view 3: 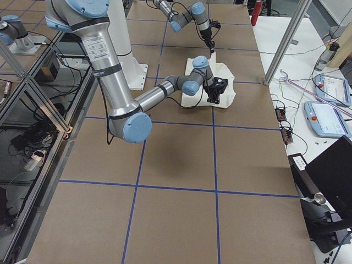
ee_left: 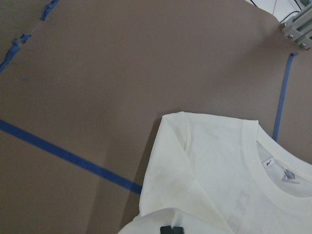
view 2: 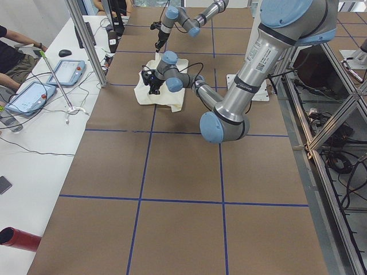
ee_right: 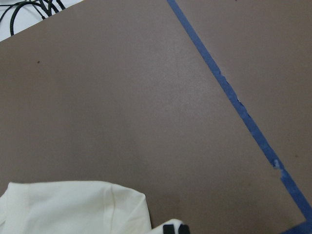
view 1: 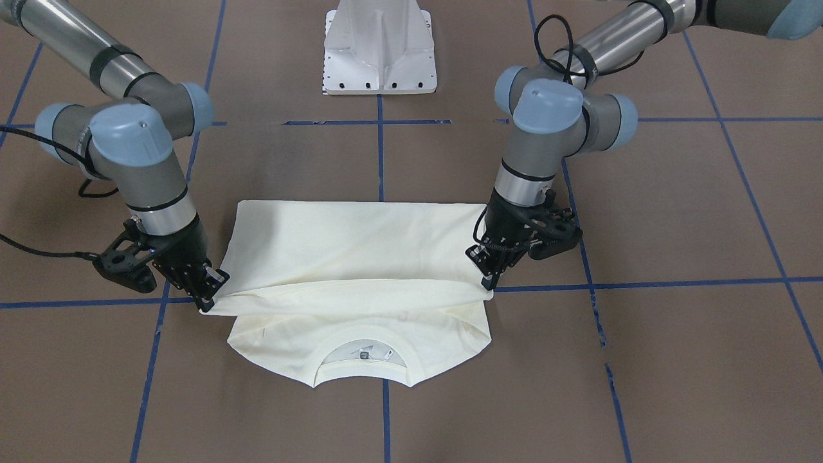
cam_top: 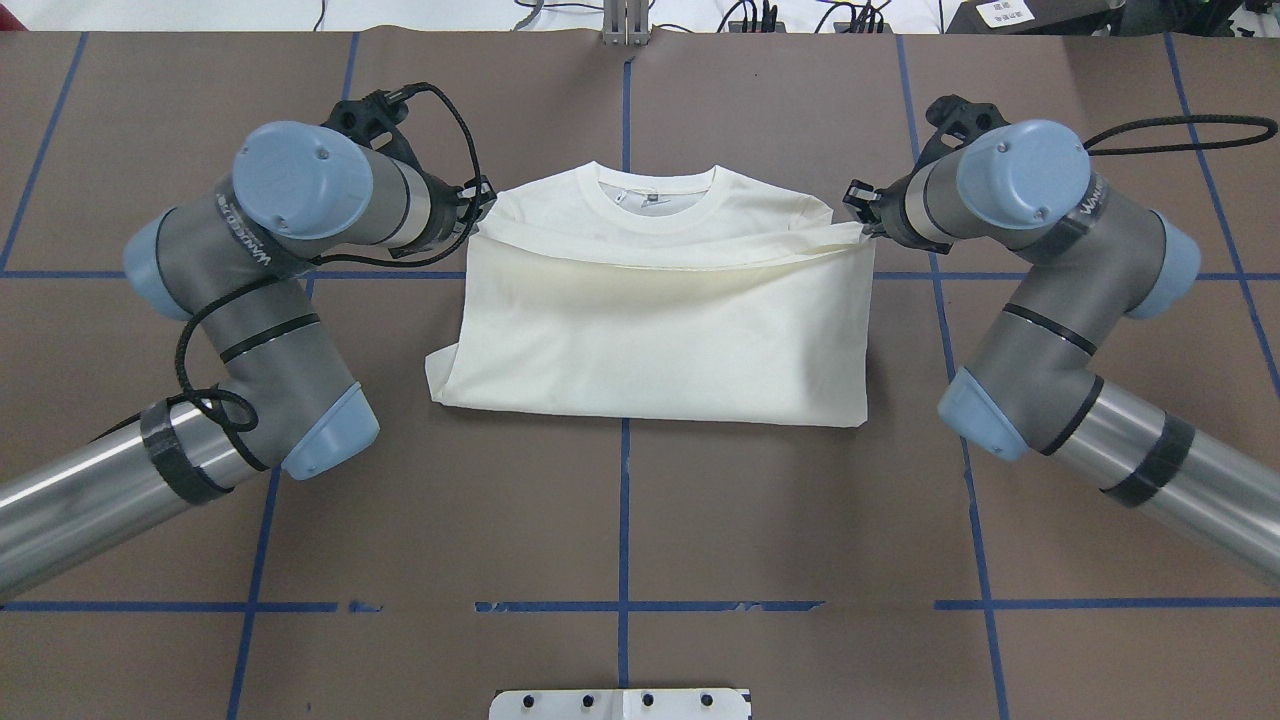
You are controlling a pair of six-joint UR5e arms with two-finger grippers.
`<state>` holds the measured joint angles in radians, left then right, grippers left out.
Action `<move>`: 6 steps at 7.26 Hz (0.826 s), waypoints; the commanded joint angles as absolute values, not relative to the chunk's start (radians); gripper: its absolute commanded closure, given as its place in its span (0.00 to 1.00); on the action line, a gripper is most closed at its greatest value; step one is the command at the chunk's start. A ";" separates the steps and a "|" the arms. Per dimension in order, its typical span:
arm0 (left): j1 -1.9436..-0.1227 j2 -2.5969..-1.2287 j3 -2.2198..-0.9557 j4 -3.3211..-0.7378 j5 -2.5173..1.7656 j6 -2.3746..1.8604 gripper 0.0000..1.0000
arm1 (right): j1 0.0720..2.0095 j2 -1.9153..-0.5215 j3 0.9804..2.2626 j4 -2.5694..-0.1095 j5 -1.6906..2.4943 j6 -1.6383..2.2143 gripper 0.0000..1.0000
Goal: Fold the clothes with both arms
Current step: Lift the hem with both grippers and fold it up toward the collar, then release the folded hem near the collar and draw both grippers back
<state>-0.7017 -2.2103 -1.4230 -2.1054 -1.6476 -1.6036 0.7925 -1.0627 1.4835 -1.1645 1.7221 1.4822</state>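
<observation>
The T-shirt (cam_top: 660, 340), clamped by the left gripper (view 1: 487, 280) and right gripper (view 1: 209, 297), is best carried level and taut, then laid just short of the collar (cam_top: 655, 218).

One T-shirt (cam_top: 650, 330), two robot arms (cam_top: 270, 330) (cam_top: 1040, 340), two tools (view 1: 487, 276) (view 1: 209, 292), one white pedestal base (view 1: 379, 58).

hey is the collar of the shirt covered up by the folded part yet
No, in the overhead view the ribbed collar of the T-shirt lies bare, beyond the edge of the folded-over layer.
</observation>
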 commanded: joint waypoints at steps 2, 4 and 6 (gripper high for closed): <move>-0.716 -2.253 -1.278 -2.216 -1.626 -1.579 0.89 | 0.795 -1.011 1.407 -1.163 1.721 1.474 1.00; -0.739 -2.238 -1.284 -2.230 -1.629 -1.479 0.90 | 0.795 -0.970 1.367 -1.163 1.720 1.474 1.00; -0.738 -2.211 -1.293 -2.247 -1.634 -1.477 0.63 | 0.793 -0.966 1.364 -1.161 1.720 1.476 0.92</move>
<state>-0.7380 -2.2226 -1.2902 -2.2399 -1.6313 -1.4839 0.7939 -0.9686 1.3691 -1.1619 1.7197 1.4753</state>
